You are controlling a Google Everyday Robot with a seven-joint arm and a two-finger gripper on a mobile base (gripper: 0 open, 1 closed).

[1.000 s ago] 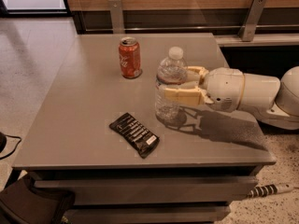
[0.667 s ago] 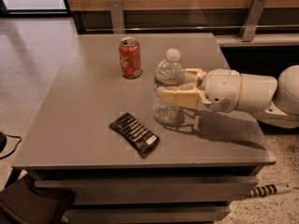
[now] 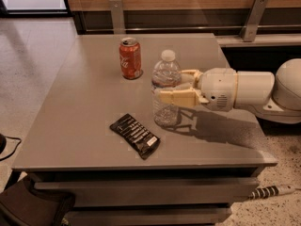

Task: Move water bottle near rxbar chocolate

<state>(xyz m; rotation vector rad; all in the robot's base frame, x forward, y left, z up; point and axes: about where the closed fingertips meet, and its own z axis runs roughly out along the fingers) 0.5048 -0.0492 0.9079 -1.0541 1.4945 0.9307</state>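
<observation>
Camera view: the water bottle is upright, cap up, long axis vertical, at the middle of the table. It's right of and just beyond the rxbar chocolate, which lies flat and slanted. My gripper reaches in from the right and clamps the bottle's middle. The far fingertip is hidden behind it.

Over the matt bench, the smooth plastic hand is clasping the clear ribbed plastic water bottle; the rxbar chocolate is looking glossy.
</observation>
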